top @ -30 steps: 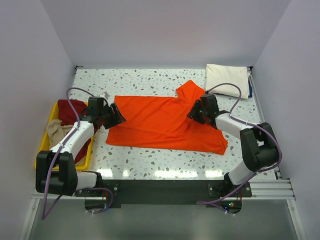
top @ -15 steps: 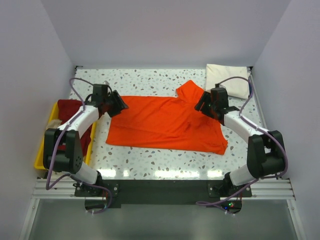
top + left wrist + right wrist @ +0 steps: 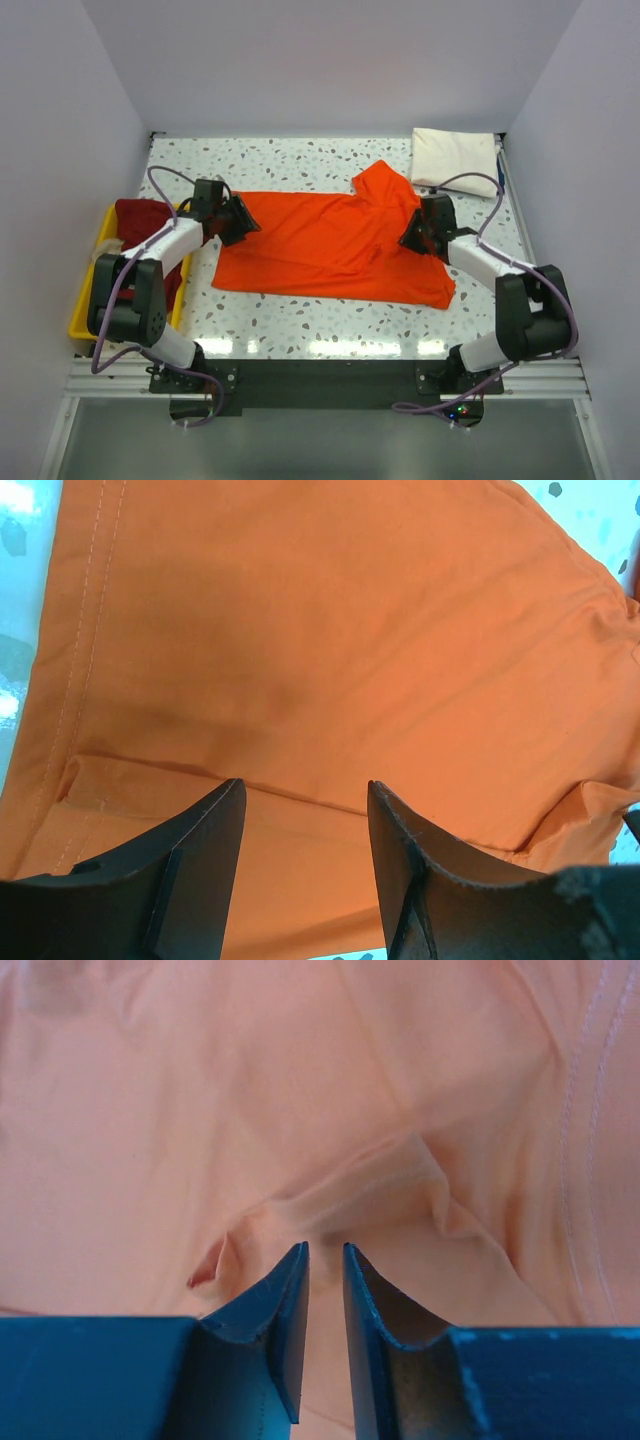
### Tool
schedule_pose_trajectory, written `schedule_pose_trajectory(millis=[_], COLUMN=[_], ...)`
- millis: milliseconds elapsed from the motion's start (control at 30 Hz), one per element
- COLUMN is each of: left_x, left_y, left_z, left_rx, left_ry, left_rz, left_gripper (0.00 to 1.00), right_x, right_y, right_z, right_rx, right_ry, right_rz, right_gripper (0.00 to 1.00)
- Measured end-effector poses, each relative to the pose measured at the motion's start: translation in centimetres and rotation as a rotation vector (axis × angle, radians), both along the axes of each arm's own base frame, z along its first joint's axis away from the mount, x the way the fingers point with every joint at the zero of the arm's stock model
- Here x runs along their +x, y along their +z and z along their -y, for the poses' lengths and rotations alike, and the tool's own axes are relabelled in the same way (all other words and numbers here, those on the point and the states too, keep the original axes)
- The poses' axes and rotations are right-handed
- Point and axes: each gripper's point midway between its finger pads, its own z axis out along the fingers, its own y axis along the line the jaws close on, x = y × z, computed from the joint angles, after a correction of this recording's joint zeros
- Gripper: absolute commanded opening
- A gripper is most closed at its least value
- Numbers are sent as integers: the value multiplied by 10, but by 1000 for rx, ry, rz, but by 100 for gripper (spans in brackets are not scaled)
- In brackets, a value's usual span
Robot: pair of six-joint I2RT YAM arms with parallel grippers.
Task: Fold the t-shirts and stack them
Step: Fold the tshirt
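Observation:
A bright orange t-shirt (image 3: 330, 245) lies spread flat across the middle of the table. My left gripper (image 3: 243, 218) is low over its left edge. In the left wrist view it (image 3: 305, 785) is open, with a folded hem of orange cloth (image 3: 300, 680) lying between the jaws. My right gripper (image 3: 410, 235) is on the shirt's right part, near the sleeve. In the right wrist view it (image 3: 325, 1248) is nearly closed, with a raised pucker of the cloth (image 3: 380, 1180) beyond its fingertips. A cream-white shirt (image 3: 455, 160) lies folded at the back right corner.
A yellow tray (image 3: 85, 310) stands at the table's left edge, holding a dark red shirt (image 3: 140, 215) and a beige one (image 3: 105, 250). White walls close in the back and both sides. The left arm's cable (image 3: 165, 180) loops above the tray.
Both grippers swung toward the back of the table and then came forward and down onto the orange shirt's left and right parts. The shirt has barely shifted.

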Motion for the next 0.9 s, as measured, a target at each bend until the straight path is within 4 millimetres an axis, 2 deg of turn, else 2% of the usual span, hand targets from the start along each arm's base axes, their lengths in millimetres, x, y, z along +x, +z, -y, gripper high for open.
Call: schedule_pose_trajectory(millis=[167, 300, 367, 467, 600, 800, 900], left_x=[0, 0, 0, 1, 1, -8, -15], left_y=[1, 2, 3, 3, 6, 17, 19], left_z=[0, 0, -1, -1, -3, -27, -41], left_rx=[2, 2, 3, 5, 14, 92, 135], left_ry=[0, 1, 2, 3, 13, 127, 201], left_rz=[3, 7, 9, 9, 20, 40, 38], left_gripper=[57, 57, 57, 57, 57, 55, 54], right_x=[23, 40, 46, 54, 51, 33, 19], right_y=[-20, -31, -31, -22, -3, 43, 47], right_z=[4, 11, 9, 2, -13, -37, -45], right_rx=[-28, -37, -30, -23, -22, -9, -2], right_ry=[-16, -25, -10, 18, 65, 130, 156], right_rz=[-56, -82, -82, -55, -10, 107, 121], right_gripper=[22, 36, 38, 42, 44, 44, 44])
